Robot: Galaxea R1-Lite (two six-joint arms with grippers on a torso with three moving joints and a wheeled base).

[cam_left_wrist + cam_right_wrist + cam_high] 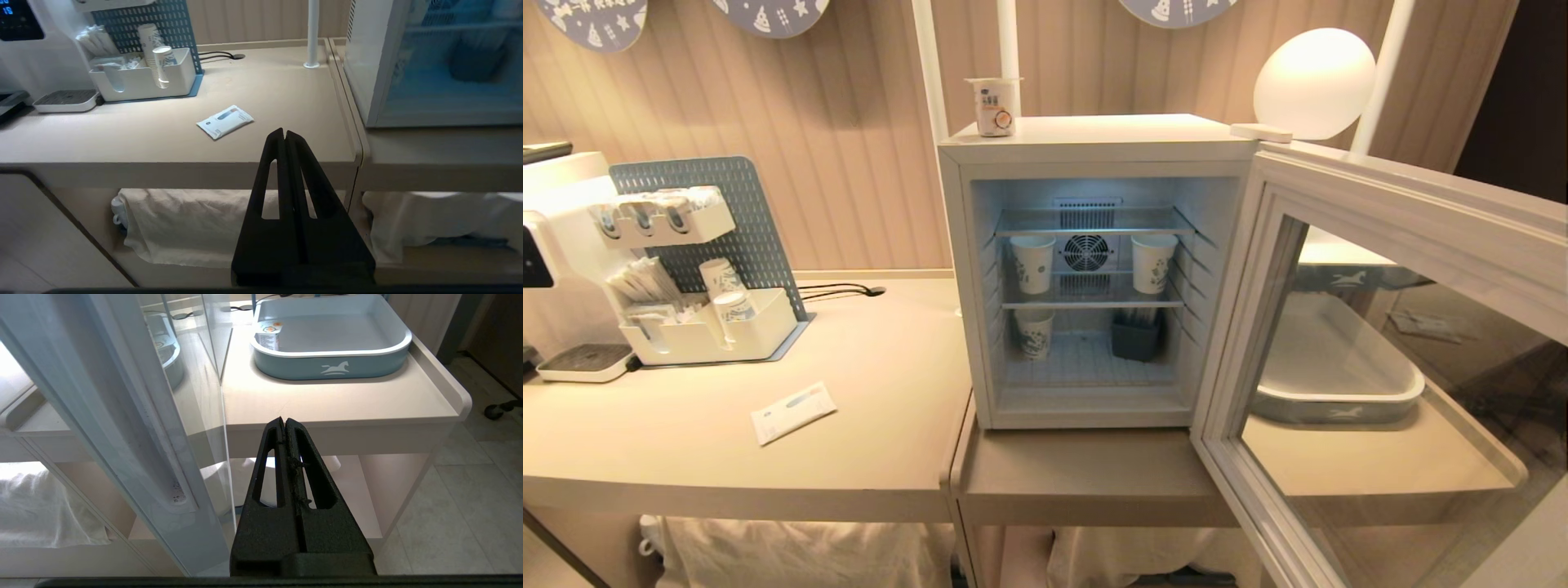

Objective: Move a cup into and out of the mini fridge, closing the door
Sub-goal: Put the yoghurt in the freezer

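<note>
Cup: you will find the cup (996,106) in the upper middle of the head view, upright on the roof of the mini fridge (1094,139), near its left front corner.
Fridge: it fills the centre of the head view, lit inside, standing on the lower table (1086,478).
Door: the door (1380,343) is swung wide open, reaching across the right side of the head view toward the lower right corner.
Shelves: two paper cups (1032,263) stand on the middle wire shelf, one on each side of the fan; a third stands on the floor of the fridge at left, with a dark container (1136,336) to its right.
Left gripper: you see the left gripper (284,133) at the lower centre of its wrist view, fingers pressed together and holding nothing, in front of the counter's edge.
Right gripper: the right gripper (284,420) sits at the lower centre of its wrist view, also closed and empty, just beside the open door's glass.
Tray: a blue-grey tray (331,365) lies on the side table in the upper middle of the right wrist view, with another small pot (267,335) in its corner.
Counter: a flat white packet (793,412) lies at lower left of the head view; an organiser with cups (707,327) stands behind it.
</note>
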